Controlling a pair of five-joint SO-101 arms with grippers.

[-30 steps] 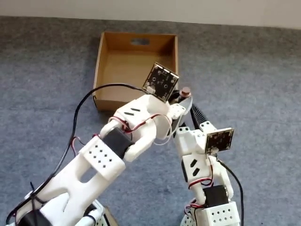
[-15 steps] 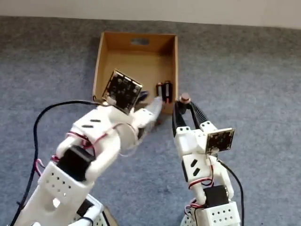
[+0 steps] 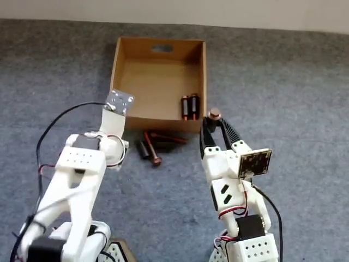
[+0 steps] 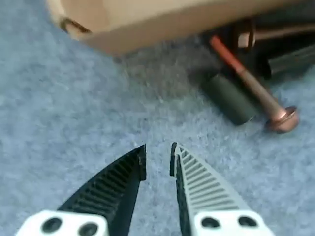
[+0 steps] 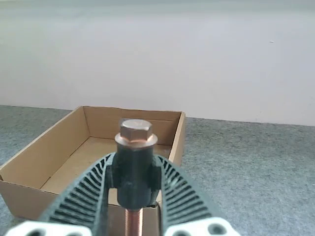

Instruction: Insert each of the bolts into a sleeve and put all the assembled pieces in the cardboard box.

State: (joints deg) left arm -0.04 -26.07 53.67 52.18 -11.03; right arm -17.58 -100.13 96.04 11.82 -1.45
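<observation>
Pincers check: right gripper (image 5: 134, 164) clamps a sleeve (image 5: 134, 184) with its bolt (image 5: 136, 133) upright, at five o'clock of the cardboard box (image 3: 116, 71). Left gripper (image 4: 157, 147) hangs slightly parted, empty, at nine o'clock of the loose parts (image 3: 152, 148). Two assembled pieces (image 3: 189, 107) lie inside the box.

you have the cardboard box (image 3: 152, 87) at the back of the tabletop (image 3: 283, 82), two assembled pieces (image 3: 189, 107) in its front right corner. loose bolts (image 3: 151, 146) and sleeves (image 3: 143, 149) lie just before its front wall. your left claw (image 4: 157, 160) sits left of them; your right claw (image 3: 214, 121), gripping a sleeved bolt (image 5: 134, 147), stands just right of that corner.
</observation>
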